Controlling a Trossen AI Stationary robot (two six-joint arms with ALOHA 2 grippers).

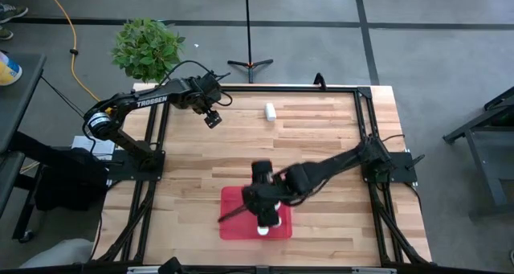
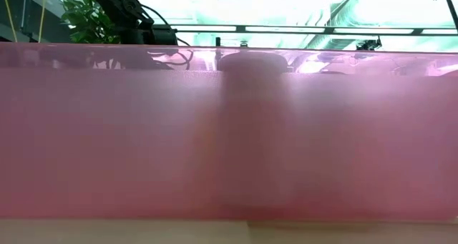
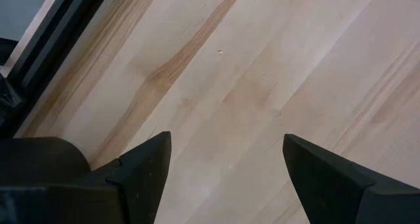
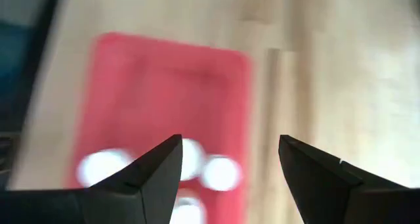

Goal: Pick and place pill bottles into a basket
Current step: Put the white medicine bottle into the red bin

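Red basket fills the low view; right end effector hovers spread above it, holding nothing.

bright, even light; low view blocked by blurred red tray; right wrist view motion-blurred.

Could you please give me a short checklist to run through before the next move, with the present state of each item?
1. Right gripper open and holding nothing: ok, only the red tray and white caps show between its fingers.
2. Right gripper above the tray: ok, the high view shows it over the tray.
3. Bottles in the tray: ok for at least three white caps; the full count, cannot tell.
4. A bottle left on the table: not ok, one lies by the far edge.
5. Left gripper open and empty: ok, it hangs over bare wood near the far left.
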